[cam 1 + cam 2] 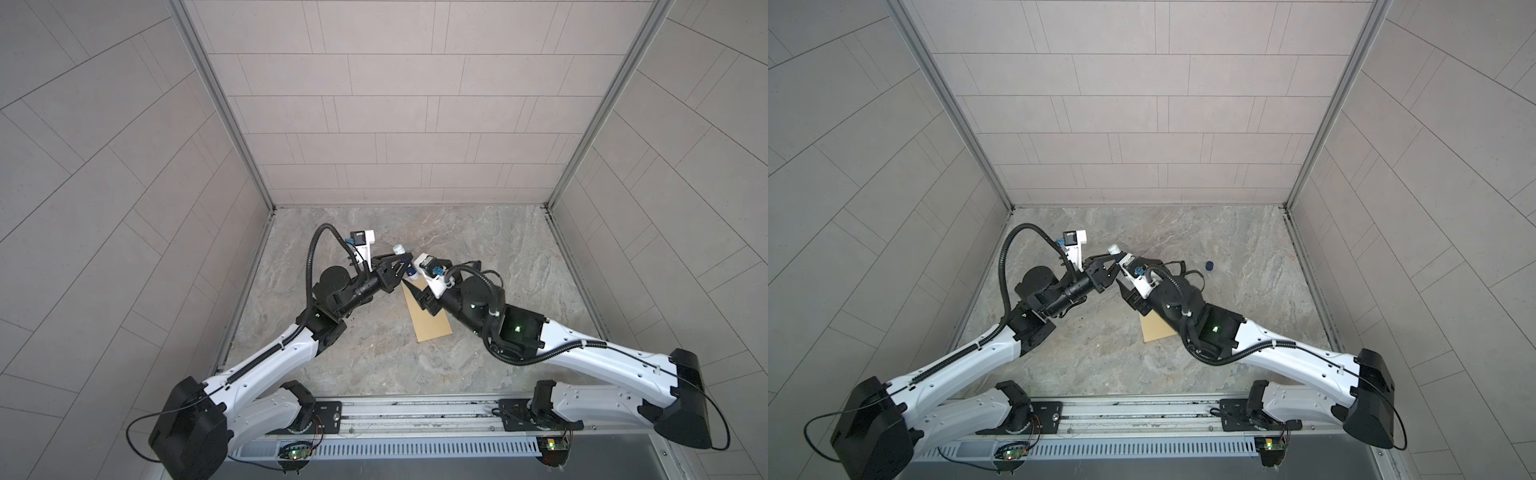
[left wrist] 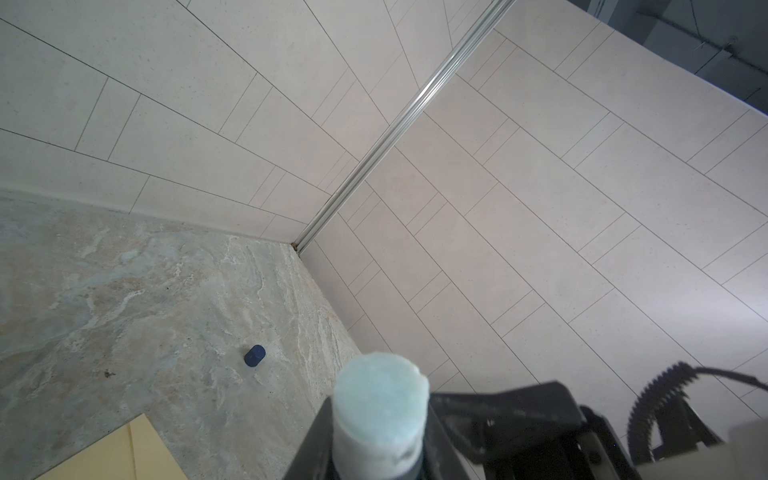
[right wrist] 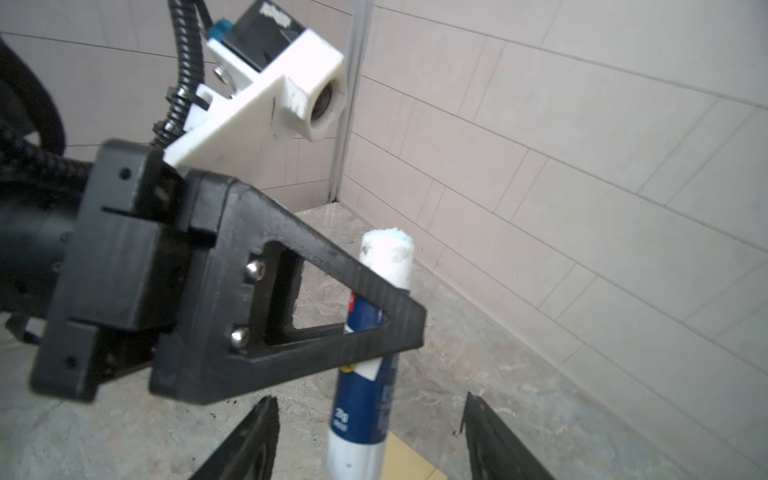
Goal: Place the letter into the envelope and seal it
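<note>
While in left gripper [image 1: 402, 266] — glue stick [image 3: 365, 407]

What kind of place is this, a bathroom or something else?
Probably a robot test cell, not a real room: tile-look wall panels meet at aluminium corner posts, and the left arm and right arm sit on a base rail beside a stone-pattern tabletop.

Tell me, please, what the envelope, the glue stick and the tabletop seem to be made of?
The envelope: matte yellow-tan paper, thin and flat, probably manila. The glue stick: plastic tube, glossy, with a printed blue and white label; its pale tip looks rough and waxy. The tabletop: veined like grey-beige stone, though it may be a printed laminate.
</note>
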`<state>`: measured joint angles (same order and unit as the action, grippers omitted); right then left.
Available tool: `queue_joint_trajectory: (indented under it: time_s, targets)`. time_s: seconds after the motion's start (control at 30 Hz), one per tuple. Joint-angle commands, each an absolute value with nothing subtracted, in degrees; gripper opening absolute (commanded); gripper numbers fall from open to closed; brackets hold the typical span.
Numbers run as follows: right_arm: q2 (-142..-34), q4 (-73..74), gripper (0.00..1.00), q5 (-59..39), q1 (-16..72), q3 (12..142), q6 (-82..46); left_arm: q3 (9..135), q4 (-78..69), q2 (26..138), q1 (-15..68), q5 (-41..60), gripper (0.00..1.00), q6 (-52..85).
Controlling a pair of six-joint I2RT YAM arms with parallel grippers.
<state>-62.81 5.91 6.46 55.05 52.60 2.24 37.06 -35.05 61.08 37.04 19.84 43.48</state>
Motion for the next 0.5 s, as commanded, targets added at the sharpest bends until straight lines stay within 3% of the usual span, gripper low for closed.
queue_joint_trajectory:
  time_s: [0.0,0.23,0.47]
  targets:
    - [-60.6,3.3,0.76,-20.3,49.8,50.4,-7.2,39.4,-34.9,59.3,36.9,22.4,0.00,41.8]
    - [-61.4,21.6,0.75,-38.2,40.7,42.7,-24.0,39.0,-37.7,58.7,37.0,23.6,0.00,42.7]
    - [-64.6,37.3,0.66,-41.8,38.4,40.1,-35.0,38.9,-39.8,58.8,36.9,23.9,0.00,44.1]
